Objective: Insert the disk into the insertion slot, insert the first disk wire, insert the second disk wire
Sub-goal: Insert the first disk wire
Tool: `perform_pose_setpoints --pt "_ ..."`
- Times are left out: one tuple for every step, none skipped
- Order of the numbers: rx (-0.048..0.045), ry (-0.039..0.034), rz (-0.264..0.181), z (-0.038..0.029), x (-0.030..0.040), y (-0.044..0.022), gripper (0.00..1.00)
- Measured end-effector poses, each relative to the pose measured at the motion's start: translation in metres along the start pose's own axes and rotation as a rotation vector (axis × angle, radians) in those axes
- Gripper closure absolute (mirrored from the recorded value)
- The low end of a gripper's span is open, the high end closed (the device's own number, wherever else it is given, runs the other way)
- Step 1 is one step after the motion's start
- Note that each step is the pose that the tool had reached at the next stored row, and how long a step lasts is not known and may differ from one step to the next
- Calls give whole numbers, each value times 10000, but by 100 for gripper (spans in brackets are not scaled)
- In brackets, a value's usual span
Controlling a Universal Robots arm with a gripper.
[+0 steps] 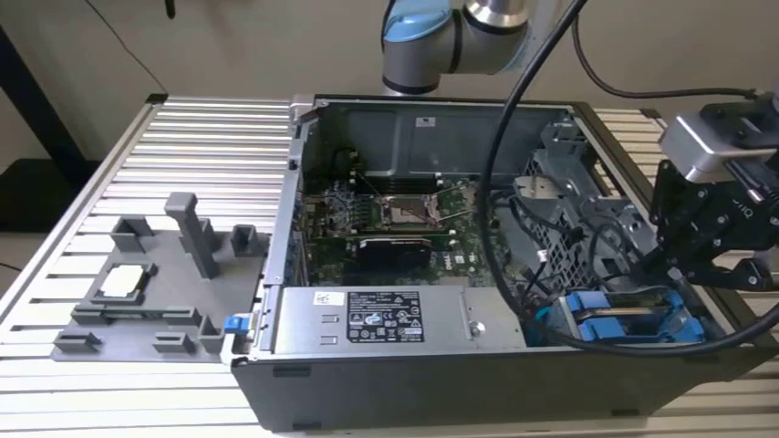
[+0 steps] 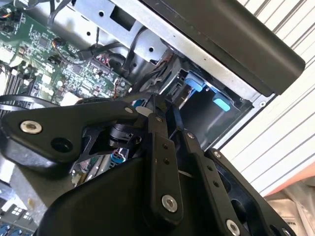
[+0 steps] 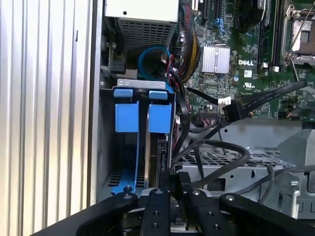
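The disk [image 3: 160, 147] stands on edge in the insertion slot [image 1: 677, 336] at the case's front corner, on the exterior view's right. The blue tabs of its carrier [image 3: 132, 117] stick up from the slot, and the carrier's blue [image 1: 615, 317] also shows from outside. My gripper [image 1: 677, 274] hangs just above the slot's end. Its fingers [image 3: 173, 181] are pressed together right at the disk's end, apparently shut on a black wire whose cable [image 3: 197, 157] runs up into them. In the second wrist view the fingertips [image 2: 156, 112] meet above the bay [image 2: 206, 105].
A loose flat black connector [image 3: 236, 110] dangles over the motherboard [image 1: 389, 219]. Black cables [image 1: 535, 265] loop beside the bay. The grey labelled power-supply box [image 1: 371, 321] lies along the case front. A grey fixture plate [image 1: 146, 292] sits on the slatted table at the exterior view's left.
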State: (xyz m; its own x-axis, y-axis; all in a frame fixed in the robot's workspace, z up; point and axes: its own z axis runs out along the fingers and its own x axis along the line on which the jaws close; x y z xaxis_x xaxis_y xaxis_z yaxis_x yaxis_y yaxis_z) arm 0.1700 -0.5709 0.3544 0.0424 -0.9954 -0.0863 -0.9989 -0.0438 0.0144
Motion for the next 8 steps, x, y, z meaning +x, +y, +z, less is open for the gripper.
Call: perform_pose_setpoints --pt "-1 -1 5 9 4 -9 81" --pt "-1 -1 14 19 8 -16 81" --pt "-1 0 24 27 11 -21 81" --pt "0 -1 35 36 14 -23 81" --pt "1 -1 47 43 15 -23 81" --pt "2 0 58 49 16 -24 81" --pt "2 0 59 54 16 -24 81" --pt "3 -1 59 59 18 -24 81"
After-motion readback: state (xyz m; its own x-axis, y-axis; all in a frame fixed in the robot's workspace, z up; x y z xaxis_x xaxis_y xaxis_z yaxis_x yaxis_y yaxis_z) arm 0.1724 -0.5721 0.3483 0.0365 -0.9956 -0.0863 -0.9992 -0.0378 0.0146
